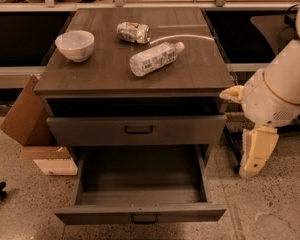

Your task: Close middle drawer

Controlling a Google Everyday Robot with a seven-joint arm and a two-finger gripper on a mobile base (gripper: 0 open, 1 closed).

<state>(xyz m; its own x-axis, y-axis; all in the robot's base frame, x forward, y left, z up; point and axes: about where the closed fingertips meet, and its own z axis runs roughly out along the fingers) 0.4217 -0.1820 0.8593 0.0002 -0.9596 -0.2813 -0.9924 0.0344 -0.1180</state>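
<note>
The middle drawer [140,214] is pulled far out at the bottom of the dark grey-brown cabinet. Its shallow front panel has a small dark bar handle [143,217], and its deep box is empty. My arm [272,96] is to the right of the cabinet. Its cream end part with the gripper [255,156] hangs down beside the drawer's right side, apart from it and higher than the open box.
The drawer above [138,129] stands slightly out. On the cabinet top [90,76] are a white bowl [74,45], a crushed can [133,32], a lying plastic bottle [155,58] and a white cable [185,36]. Cardboard boxes [27,119] lean at the left.
</note>
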